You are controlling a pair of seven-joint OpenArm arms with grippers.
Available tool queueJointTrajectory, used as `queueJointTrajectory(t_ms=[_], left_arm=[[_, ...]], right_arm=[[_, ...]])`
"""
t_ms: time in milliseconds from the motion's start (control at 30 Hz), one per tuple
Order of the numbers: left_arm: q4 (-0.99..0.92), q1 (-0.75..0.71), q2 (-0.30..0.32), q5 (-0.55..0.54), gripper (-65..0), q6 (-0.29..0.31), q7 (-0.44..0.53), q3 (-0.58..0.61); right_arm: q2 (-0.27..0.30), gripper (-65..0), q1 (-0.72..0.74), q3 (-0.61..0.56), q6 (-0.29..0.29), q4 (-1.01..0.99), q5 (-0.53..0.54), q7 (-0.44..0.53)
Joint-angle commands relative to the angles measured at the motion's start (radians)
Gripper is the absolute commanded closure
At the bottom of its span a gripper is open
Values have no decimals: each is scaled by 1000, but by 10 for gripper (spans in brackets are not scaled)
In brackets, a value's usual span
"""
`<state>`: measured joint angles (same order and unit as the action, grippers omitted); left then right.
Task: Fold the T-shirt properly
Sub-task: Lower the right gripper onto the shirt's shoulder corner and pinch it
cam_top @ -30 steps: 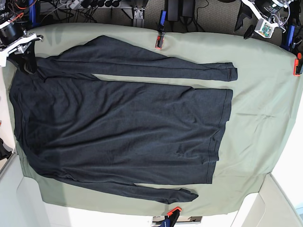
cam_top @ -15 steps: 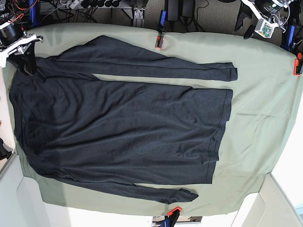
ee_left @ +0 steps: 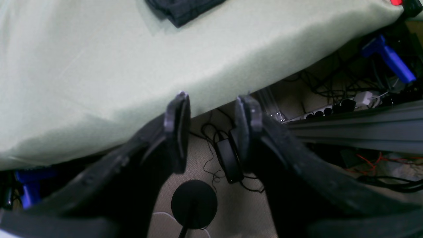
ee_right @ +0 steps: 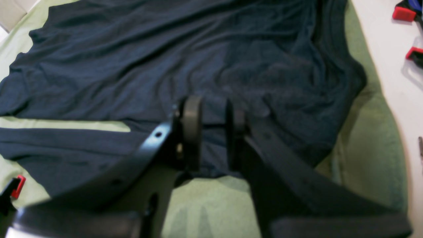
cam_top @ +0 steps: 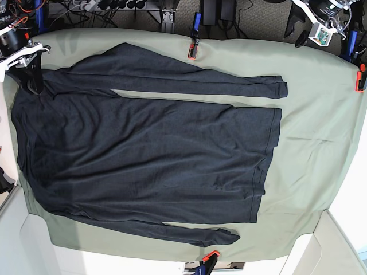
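At the left end of the counter, the right arm's black gripper (ee_right: 213, 110) hangs over the shoulder of the large dark charcoal long-sleeved knit T-shirt (cam_top: 149, 154). Its fingers stand a narrow way apart, and I see no cloth pinched between them.

The shirt lies spread flat across the middle of the sage-green sheet (cam_top: 309, 143) that covers the counter. Its collar end is to the left and its hemmed bottom edge to the right. One sleeve runs along the far side, the other along the near side, and both lie straight beside the body. Light ripples cross the chest, but nothing is folded yet.

It looks soft, limp and light (the kind of knit that stretches and sags from wherever it is lifted). A pinch in the middle would likely only raise a tent of fabric. My guess is that the better holds are the firmer edges: the shoulder seam, a cuff or a corner of the bottom hem.

An orange clamp (cam_top: 192, 50) grips the sheet at the far edge.

At the right, the left arm's gripper (ee_left: 213, 105) hovers off the counter's far corner, well apart from the shirt. Its fingers are part open and hold nothing.
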<state>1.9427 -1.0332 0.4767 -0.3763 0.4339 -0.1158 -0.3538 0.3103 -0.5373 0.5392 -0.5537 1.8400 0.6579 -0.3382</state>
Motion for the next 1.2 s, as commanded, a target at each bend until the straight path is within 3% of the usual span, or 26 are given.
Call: queueJointTrajectory(t_ms=[0,133,333,533,833,967,1167], left_arm=[[13,-11,8,-9,-258,-3,22,-8],[13,-11,8,-9,-258,-3,22,-8],[13,-11,8,-9,-258,-3,22,-8],[13,-12,8,-9,-258,-3,21,-8],[13,-11,8,-9,-258,-3,22,-8],[13,-11,8,-9,-258,-3,22,-8],[13,-11,8,-9,-258,-3,22,-8]], right_arm=[[13,-116,-1,9,0,17,16,26],[13,-116,-1,9,0,17,18,26],[3,-114,0,9,0,17,105,-30],[-14,-114,0,9,0,17,56,-32],[-14,-113,0,9,0,17,88,-44],[-14,-51,16,9,0,16,106,-80],[-14,-51,16,9,0,16,100,-43]])
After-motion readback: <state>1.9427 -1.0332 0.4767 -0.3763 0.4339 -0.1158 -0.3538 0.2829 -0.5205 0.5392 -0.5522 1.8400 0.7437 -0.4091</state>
